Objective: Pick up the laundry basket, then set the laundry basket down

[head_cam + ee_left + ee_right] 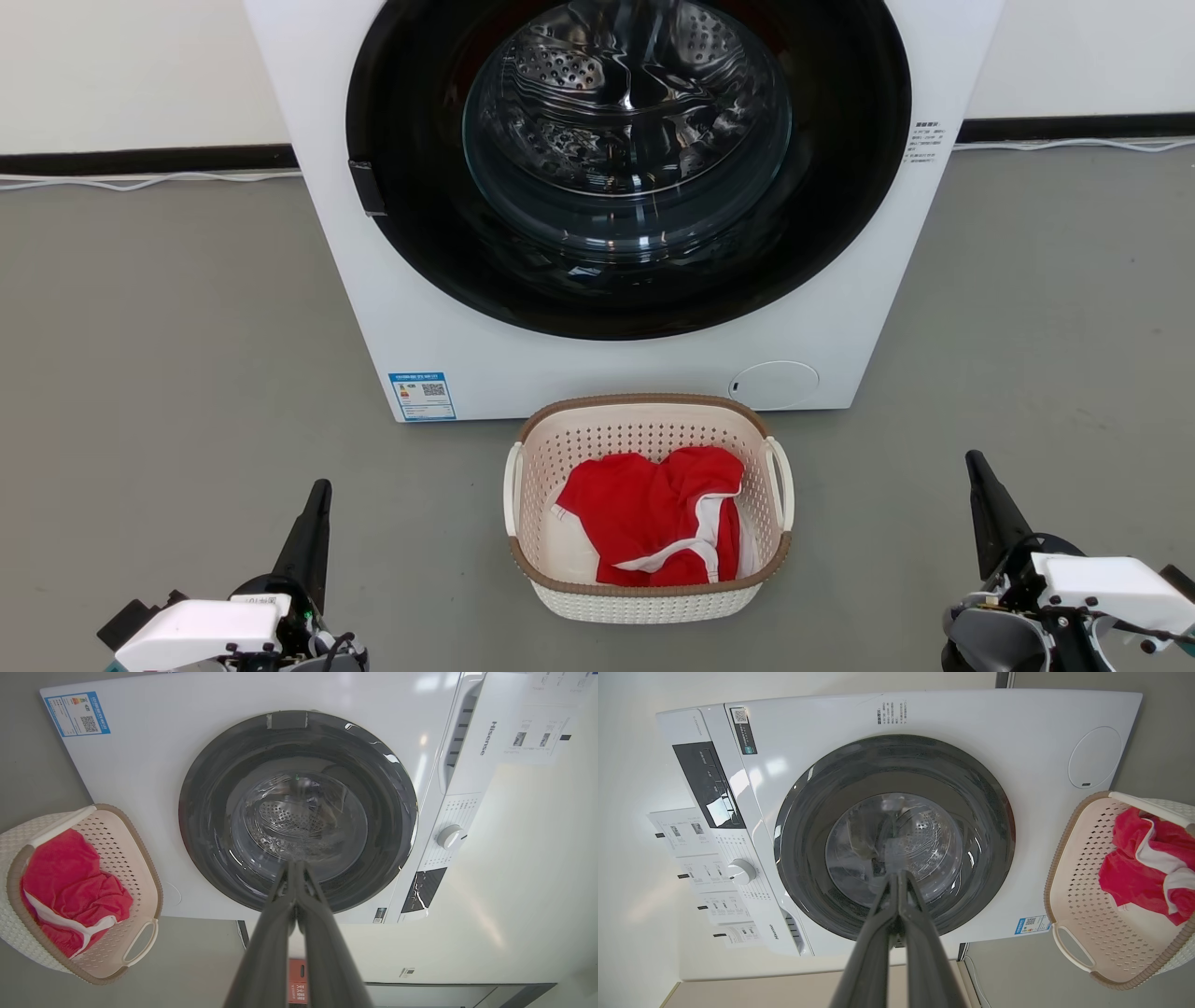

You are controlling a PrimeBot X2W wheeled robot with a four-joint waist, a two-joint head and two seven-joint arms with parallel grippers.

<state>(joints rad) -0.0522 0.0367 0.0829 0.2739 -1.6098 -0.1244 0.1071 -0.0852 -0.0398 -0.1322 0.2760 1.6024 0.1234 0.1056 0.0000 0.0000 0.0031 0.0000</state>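
The laundry basket (644, 602) stands on the grey floor right in front of the washer, cream-white and perforated, with a brown rim and white loop handles. A red garment with white trim (658, 523) lies inside it. My left gripper (320, 490) hovers low at the left, well apart from the basket, fingers shut and empty. Off to the basket's right, my right gripper (974, 460) is likewise shut with nothing in it. The left wrist view has the laundry basket (135, 858) at its left edge, beside the left gripper (294, 864). In the right wrist view the laundry basket (1083, 868) lies right of the right gripper (899, 875).
A white front-loading washer (523, 345) with a closed dark round glass door (625, 159) stands just behind the basket. White cables (140, 180) run along the wall's black skirting. Grey floor (168, 373) spreads on both sides of the washer and basket.
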